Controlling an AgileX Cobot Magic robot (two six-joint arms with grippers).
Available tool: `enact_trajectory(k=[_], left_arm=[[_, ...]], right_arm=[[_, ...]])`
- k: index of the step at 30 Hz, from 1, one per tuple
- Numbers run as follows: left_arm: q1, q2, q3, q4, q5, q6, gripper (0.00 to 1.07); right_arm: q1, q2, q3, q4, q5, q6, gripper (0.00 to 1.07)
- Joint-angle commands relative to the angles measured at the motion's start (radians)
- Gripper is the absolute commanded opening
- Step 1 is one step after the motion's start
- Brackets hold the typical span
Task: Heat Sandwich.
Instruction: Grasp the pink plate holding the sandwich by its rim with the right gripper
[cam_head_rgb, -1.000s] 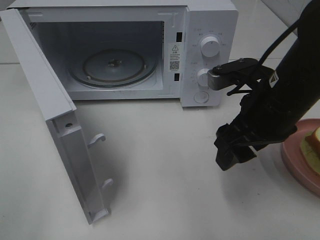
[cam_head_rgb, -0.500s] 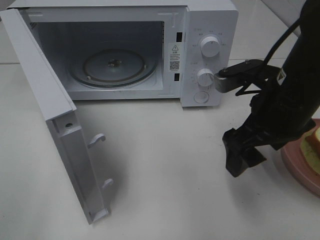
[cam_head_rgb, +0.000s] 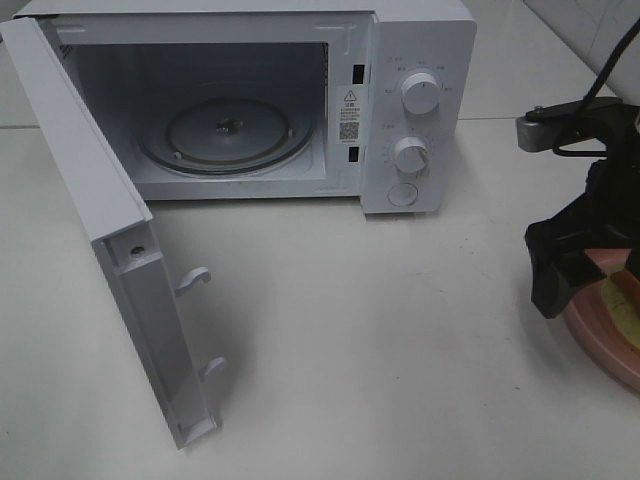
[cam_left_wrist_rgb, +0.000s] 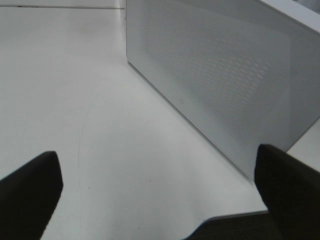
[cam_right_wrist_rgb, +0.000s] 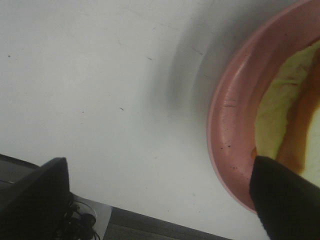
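The sandwich (cam_head_rgb: 626, 296), white bread with a yellow-green and reddish filling, lies on a round pink plate (cam_head_rgb: 598, 343) at the right edge of the table. In the right wrist view the sandwich (cam_right_wrist_rgb: 281, 113) and the plate's rim (cam_right_wrist_rgb: 229, 125) show beside one dark finger. My right gripper (cam_head_rgb: 570, 275) hangs open over the plate's left rim, and in its own view the right gripper (cam_right_wrist_rgb: 160, 200) holds nothing. The left gripper (cam_left_wrist_rgb: 160, 195) is open and empty, low over the table beside the microwave's meshed panel (cam_left_wrist_rgb: 225, 75). It is out of the exterior view.
A white microwave (cam_head_rgb: 420, 60) stands at the back. Its door (cam_head_rgb: 110, 250) is swung wide toward the front left, and the glass turntable (cam_head_rgb: 228, 132) inside is bare. Two knobs and a button sit on its right panel.
My right gripper has moved right, from the middle of the table in front of the microwave's knobs to over the plate's left rim. The left arm and the door have not moved.
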Motion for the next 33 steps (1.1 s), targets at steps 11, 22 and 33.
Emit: enact_trajectory(k=[11, 22, 33], left_arm=[[-0.003, -0.017, 0.003, -0.001, -0.013, -0.007, 0.99], [-0.003, -0.017, 0.003, -0.001, -0.013, -0.007, 0.99], [-0.003, -0.017, 0.003, -0.001, -0.013, -0.007, 0.99]], right_arm=[[-0.049, 0.028, 0.023, -0.056, -0.058, 0.050, 0.92], [-0.053, 0.114, 0.056, -0.053, -0.159, 0.070, 0.90], [-0.053, 0.210, 0.056, -0.053, -0.226, 0.088, 0.89]])
